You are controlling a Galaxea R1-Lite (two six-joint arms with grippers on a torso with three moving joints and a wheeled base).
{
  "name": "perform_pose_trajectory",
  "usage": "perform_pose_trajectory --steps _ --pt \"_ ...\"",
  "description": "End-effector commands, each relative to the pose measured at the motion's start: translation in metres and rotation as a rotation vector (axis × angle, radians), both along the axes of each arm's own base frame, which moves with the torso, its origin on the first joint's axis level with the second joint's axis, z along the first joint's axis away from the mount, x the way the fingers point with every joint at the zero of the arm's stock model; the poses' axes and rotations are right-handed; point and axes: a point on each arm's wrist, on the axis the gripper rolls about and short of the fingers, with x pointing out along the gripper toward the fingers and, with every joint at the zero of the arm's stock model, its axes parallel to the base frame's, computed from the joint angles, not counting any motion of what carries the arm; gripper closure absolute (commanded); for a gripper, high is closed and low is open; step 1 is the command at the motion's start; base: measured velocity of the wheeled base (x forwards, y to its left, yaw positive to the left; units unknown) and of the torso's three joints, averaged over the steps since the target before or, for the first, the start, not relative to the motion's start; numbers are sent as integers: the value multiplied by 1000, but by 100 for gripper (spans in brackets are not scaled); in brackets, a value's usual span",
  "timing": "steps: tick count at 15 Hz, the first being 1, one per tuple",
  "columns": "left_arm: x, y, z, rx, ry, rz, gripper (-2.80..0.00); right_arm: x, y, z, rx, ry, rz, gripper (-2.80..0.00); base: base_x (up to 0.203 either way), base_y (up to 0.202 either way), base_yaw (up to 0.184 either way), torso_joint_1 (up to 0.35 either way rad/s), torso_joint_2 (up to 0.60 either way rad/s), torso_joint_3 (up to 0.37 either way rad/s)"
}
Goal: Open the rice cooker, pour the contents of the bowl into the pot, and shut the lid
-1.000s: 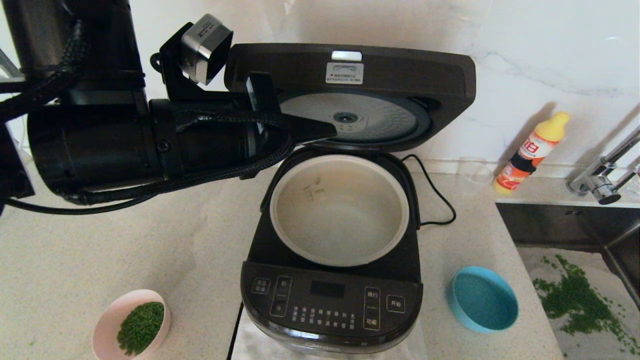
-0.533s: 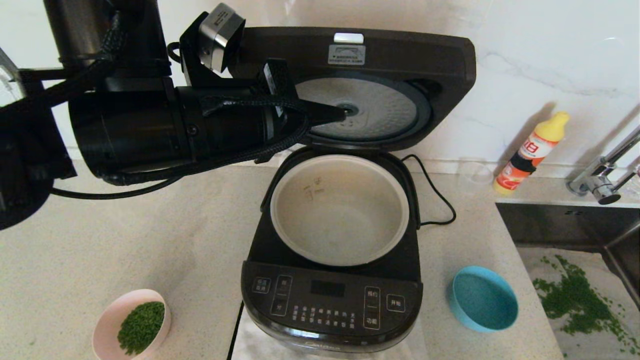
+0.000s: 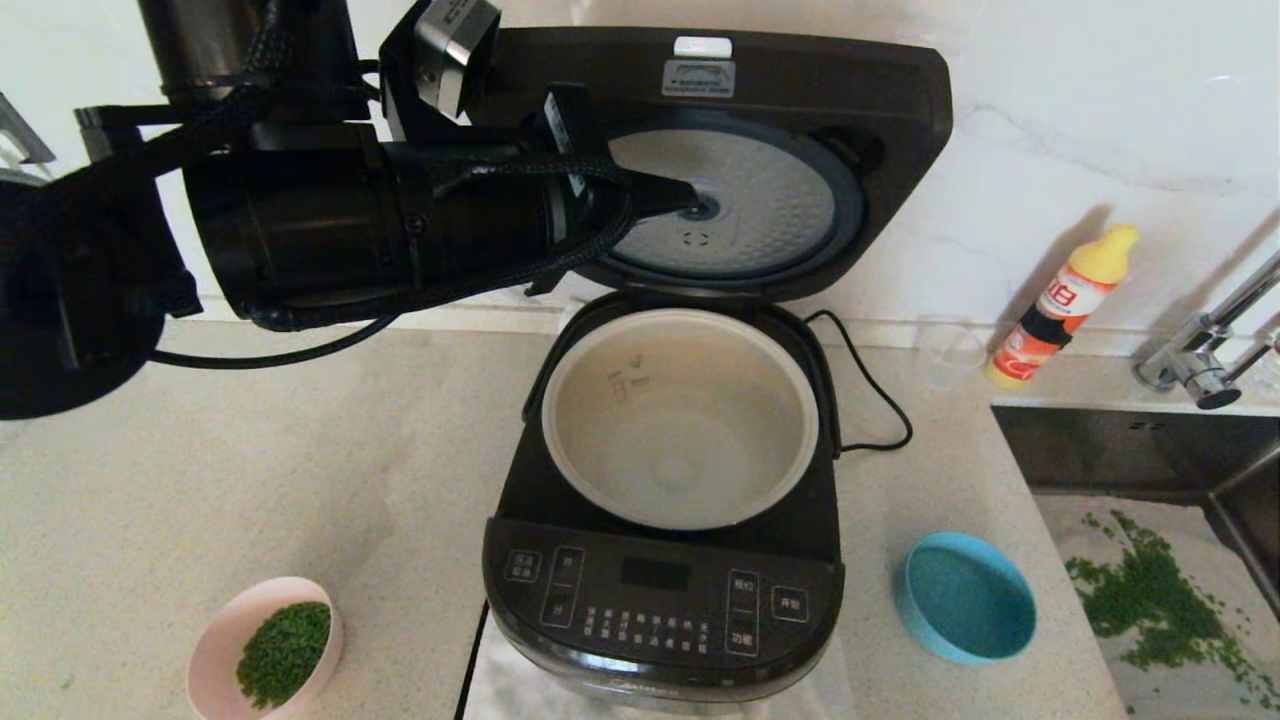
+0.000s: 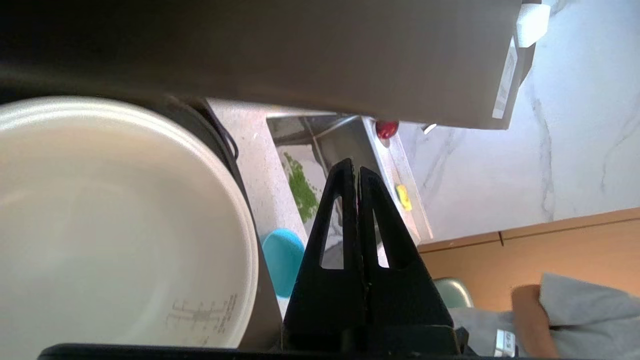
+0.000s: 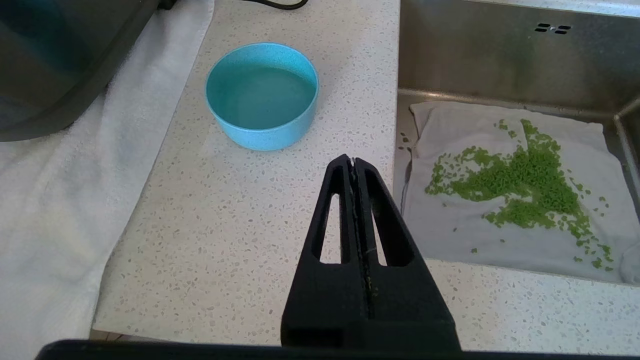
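The black rice cooker (image 3: 662, 590) stands open in the middle of the counter. Its lid (image 3: 760, 160) is raised almost upright, the dimpled silver disc facing me. The cream pot (image 3: 680, 415) inside looks empty. My left gripper (image 3: 690, 203) is shut with nothing in it, its tip against the underside of the lid near the disc's centre; from the left wrist the gripper (image 4: 357, 170) sits under the lid (image 4: 300, 55), beside the pot (image 4: 115, 220). The pink bowl (image 3: 222, 640) with green bits (image 3: 283, 652) sits front left. My right gripper (image 5: 353, 161) hangs shut over the counter.
A blue bowl (image 3: 965, 597) sits right of the cooker. The sink (image 3: 1160, 500) at right holds a cloth strewn with green bits (image 3: 1150, 595). An orange bottle (image 3: 1060, 305), a clear cup (image 3: 948, 355) and a tap (image 3: 1205, 350) line the back. A white towel (image 5: 55, 190) lies under the cooker.
My left arm has moved back, its shut tip staying against the lid's underside. The lid has swung a little further toward upright.
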Motion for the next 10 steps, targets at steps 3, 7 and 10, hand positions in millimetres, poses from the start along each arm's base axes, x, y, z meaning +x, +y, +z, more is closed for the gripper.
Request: perform_pose_trajectory --steps 3,7,10 --pt "12 -6 -2 -1 4 6 0 0 0 0 -1 1 1 0 0 0 0 0 0 0" --pt "12 -6 3 -10 -8 6 0 0 0 0 0 2 0 0 0 0 0 0 0 0" --pt "3 1 -2 4 13 8 0 0 0 0 -1 2 1 0 0 0 0 0 0 0"
